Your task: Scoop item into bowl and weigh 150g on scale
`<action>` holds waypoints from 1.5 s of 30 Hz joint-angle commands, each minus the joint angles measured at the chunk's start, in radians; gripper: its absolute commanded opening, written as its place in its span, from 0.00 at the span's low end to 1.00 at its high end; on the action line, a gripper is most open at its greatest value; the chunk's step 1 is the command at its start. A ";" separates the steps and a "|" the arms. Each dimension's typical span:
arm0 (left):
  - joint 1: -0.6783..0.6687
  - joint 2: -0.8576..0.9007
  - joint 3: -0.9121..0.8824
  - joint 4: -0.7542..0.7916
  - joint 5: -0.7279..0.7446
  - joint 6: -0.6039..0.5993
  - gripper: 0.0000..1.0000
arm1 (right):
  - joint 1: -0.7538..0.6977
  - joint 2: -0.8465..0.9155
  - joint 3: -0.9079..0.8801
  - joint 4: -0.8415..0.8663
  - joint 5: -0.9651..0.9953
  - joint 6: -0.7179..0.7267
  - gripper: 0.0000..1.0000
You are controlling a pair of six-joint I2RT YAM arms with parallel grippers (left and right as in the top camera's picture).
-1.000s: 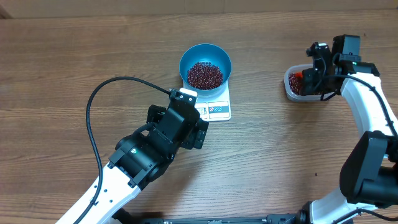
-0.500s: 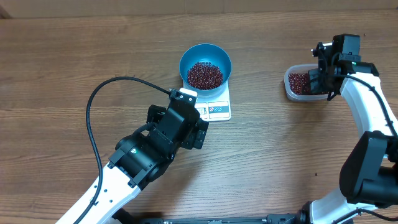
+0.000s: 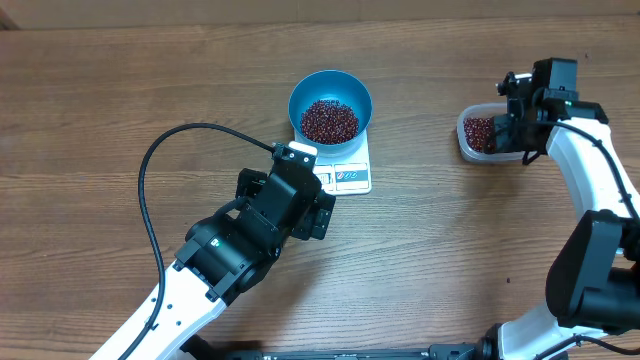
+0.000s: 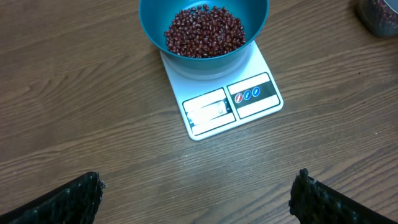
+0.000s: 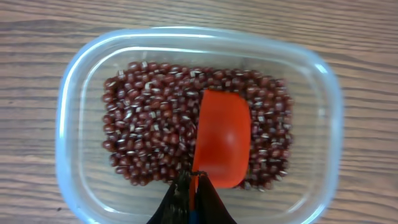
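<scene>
Beans: a heap of dark red-brown beans [image 3: 330,121] lies in the blue bowl [image 3: 331,82]. More cover the floor of the clear tub [image 5: 323,124].
Bowl: it sits on the far end of the white scale [image 3: 349,176], near the middle of the wooden table [image 3: 100,100].
Tub: it stands on the table well to the right of the scale, apart from it.
Left gripper [image 4: 196,196]: released, with its dark fingertips spread wide at the bottom corners of the left wrist view. It hangs over bare wood just short of the scale and touches nothing.
Right gripper [image 5: 194,198]: clenched, with its fingers pinched together on the near end of an orange scoop [image 5: 221,144].
Scoop: the cup lies among the tub's beans, with no beans visible inside it.
Left wrist and overhead: the scale's display window and a dark panel with three round marks show in both. The digits are too small to read.
Right wrist only: the scoop shows here alone. From overhead the right arm covers it.
Overhead only: both arms and the gap between scale and tub show together.
</scene>
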 commanded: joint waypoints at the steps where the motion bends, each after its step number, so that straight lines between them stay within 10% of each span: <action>1: 0.010 0.003 -0.005 0.001 -0.003 0.008 0.99 | 0.003 0.017 -0.028 0.006 -0.094 0.001 0.04; 45: 0.010 0.003 -0.005 0.001 -0.003 0.008 0.99 | -0.111 0.018 -0.033 -0.004 -0.505 0.006 0.04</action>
